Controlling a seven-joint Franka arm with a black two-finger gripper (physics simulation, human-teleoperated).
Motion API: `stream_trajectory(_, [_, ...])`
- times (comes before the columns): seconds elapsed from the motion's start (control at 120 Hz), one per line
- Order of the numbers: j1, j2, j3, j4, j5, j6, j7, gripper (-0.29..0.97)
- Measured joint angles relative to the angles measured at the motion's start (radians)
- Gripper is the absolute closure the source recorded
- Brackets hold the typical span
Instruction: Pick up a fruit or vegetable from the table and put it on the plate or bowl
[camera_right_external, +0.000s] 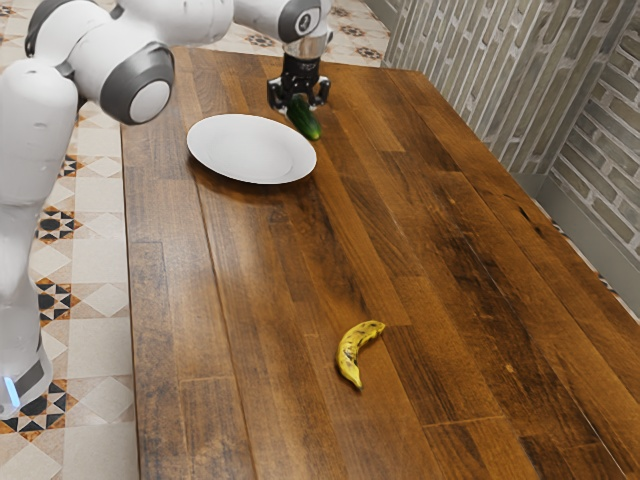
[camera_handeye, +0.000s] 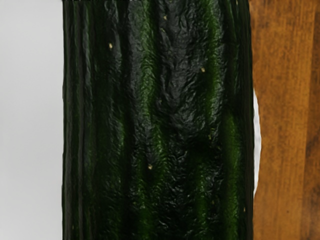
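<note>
Over the plate (camera_right_external: 240, 150) rim, pincer (camera_right_external: 298, 101) holds cucumber (camera_right_external: 307, 121); banana (camera_right_external: 357, 351) lies well apart.

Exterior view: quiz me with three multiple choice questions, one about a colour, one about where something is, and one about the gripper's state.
1. What colour is the plate?
A. white
B. blue
C. black

2. Where does the banana lie?
A. on the plate
B. under the plate
C. on the wooden table, apart from the plate

3. What is the gripper doing?
A. open and empty
B. shut on the cucumber
C. shut on the banana

Answers:
1 A: the plate is plain white.
2 C: a stretch of bare wood lies between the banana and the plate.
3 B: both fingers clasp the dark green cucumber by the plate's rim.
</note>
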Motion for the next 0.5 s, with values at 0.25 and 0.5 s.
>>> stream_trajectory(0.25, [0.027, -0.001, 0.000, -0.007, -0.029, -0.007, 0.009, 0.49])
stream_trajectory(0.5, [0.029, -0.002, -0.003, -0.009, -0.037, -0.007, 0.014, 0.11])
